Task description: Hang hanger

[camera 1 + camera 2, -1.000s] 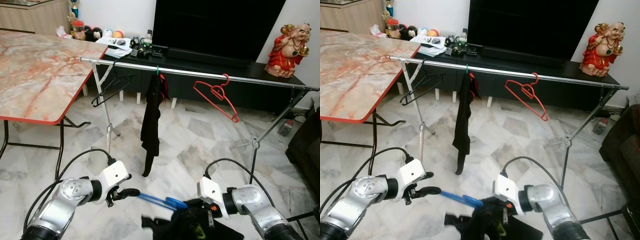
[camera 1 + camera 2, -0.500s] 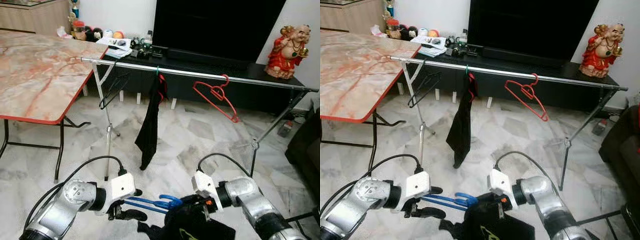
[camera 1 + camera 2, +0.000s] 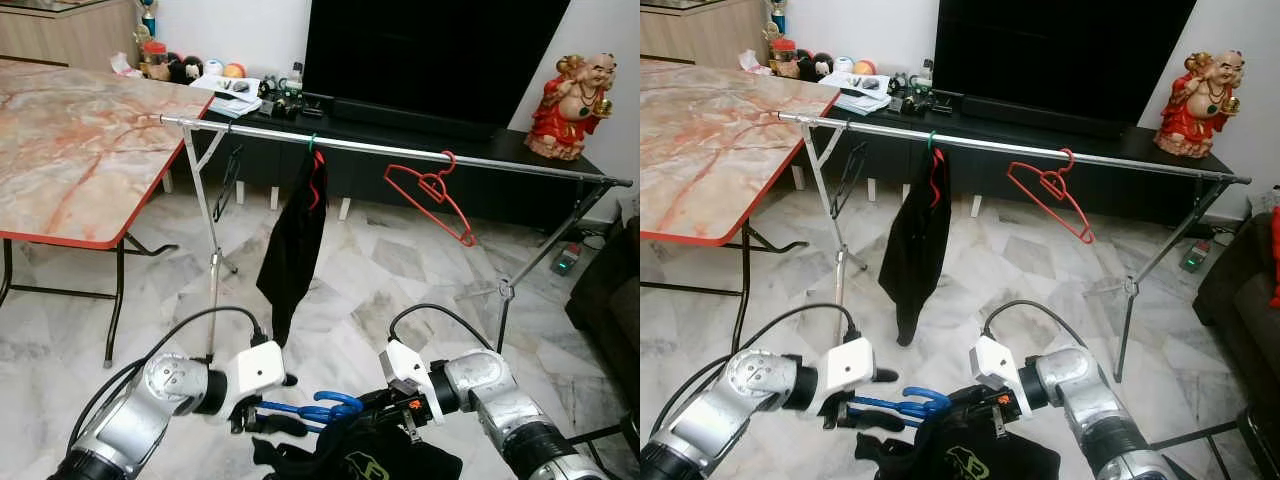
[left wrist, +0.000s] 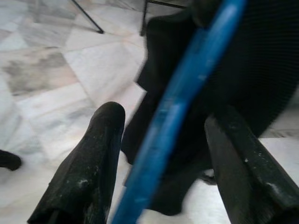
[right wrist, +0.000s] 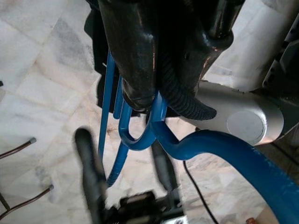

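Note:
A blue hanger carrying a black garment is held low over the marble floor between my two arms. My right gripper is shut on the hanger's neck, with black cloth bunched in the grip. My left gripper is open, and the blue bar runs through the wide gap between its fingers. Ahead stands a silver clothes rail. On it hang a black hanger, a black garment and a red hanger.
A marble-topped folding table stands at the left. Behind the rail are a dark TV console with a large TV and a red statue. A dark sofa sits at the right edge.
My left gripper has moved in toward the right one, and its fingers now straddle the blue hanger. The hung garment and black hanger on the rail have swung.

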{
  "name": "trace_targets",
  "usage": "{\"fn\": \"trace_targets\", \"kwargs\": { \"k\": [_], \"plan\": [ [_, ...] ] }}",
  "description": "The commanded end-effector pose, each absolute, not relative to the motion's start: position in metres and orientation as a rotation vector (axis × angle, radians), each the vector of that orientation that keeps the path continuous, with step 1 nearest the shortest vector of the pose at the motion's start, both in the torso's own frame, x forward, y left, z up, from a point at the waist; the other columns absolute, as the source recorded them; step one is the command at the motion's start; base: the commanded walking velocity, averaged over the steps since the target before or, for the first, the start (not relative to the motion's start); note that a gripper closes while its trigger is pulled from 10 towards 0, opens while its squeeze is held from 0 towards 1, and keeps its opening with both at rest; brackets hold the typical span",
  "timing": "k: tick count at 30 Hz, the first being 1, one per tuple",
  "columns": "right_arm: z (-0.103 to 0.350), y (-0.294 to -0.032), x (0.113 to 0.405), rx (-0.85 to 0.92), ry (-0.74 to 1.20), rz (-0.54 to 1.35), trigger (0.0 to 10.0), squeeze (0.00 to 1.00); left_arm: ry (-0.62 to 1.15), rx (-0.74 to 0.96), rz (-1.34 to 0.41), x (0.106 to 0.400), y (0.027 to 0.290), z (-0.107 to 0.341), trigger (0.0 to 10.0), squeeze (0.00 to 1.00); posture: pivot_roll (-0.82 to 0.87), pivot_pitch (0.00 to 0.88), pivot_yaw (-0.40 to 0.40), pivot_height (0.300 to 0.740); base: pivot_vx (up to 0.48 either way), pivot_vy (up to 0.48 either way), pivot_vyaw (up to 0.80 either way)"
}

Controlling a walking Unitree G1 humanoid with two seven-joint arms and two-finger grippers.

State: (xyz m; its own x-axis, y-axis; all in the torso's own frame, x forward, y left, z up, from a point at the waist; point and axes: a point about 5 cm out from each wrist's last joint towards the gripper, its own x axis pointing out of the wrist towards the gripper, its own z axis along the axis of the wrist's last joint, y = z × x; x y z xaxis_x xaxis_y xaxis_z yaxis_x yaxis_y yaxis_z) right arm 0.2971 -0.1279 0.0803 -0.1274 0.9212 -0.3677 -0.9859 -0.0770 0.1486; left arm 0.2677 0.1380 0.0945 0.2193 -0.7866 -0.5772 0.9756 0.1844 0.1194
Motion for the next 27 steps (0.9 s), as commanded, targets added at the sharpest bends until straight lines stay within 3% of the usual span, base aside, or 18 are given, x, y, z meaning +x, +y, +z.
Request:
{"fn": "trace_targets", "kwargs": {
  "k": [1,3,4,9,10,12,13,27],
  "plan": [
    [0.0872,-0.1301,0.3021,-0.196,0.369,1.626,10.0,0.00,0.429,0.525,-1.326,0.2656,0.1327,0.0961,7.6,0.00,0.14,0.000,-0.173,0.740,0.000,0.000,0.00],
    [0.0883,-0.1288,0.3032,-0.198,0.362,1.623,10.0,0.00,0.427,0.526,-1.324,0.2662,0.1315,0.0953,7.2,0.00,0.14,0.000,-0.173,0.740,0.000,0.000,0.00],
    [0.0890,-0.1283,0.3038,-0.198,0.358,1.622,10.0,0.00,0.422,0.525,-1.326,0.2667,0.1292,0.0951,5.3,0.00,0.14,0.000,-0.173,0.740,0.000,0.000,0.00],
    [0.0907,-0.1276,0.3046,-0.198,0.351,1.624,10.0,0.00,0.413,0.517,-1.313,0.2695,0.1282,0.0953,4.6,0.00,0.14,0.000,-0.171,0.740,0.000,0.000,0.00],
    [0.0911,-0.1275,0.3047,-0.198,0.350,1.626,10.0,0.00,0.409,0.514,-1.306,0.2705,0.1286,0.0959,3.7,0.00,0.14,0.000,-0.171,0.740,0.000,0.000,0.00],
    [0.0917,-0.1274,0.3044,-0.195,0.349,1.633,10.0,0.00,0.399,0.497,-1.307,0.2714,0.1281,0.0978,0.7,0.00,0.14,0.000,-0.171,0.740,0.000,0.000,0.00],
    [0.0917,-0.1274,0.3043,-0.195,0.349,1.634,10.0,0.00,0.397,0.493,-1.308,0.2715,0.1278,0.0981,0.0,0.00,0.14,0.000,-0.171,0.740,0.000,0.000,0.00],
    [0.0899,-0.1231,0.3034,-0.180,0.344,1.633,10.0,0.00,0.386,0.474,-1.303,0.2737,0.1256,0.0991,0.0,0.00,0.14,0.000,-0.170,0.740,0.000,0.000,0.00]
  ]
}}
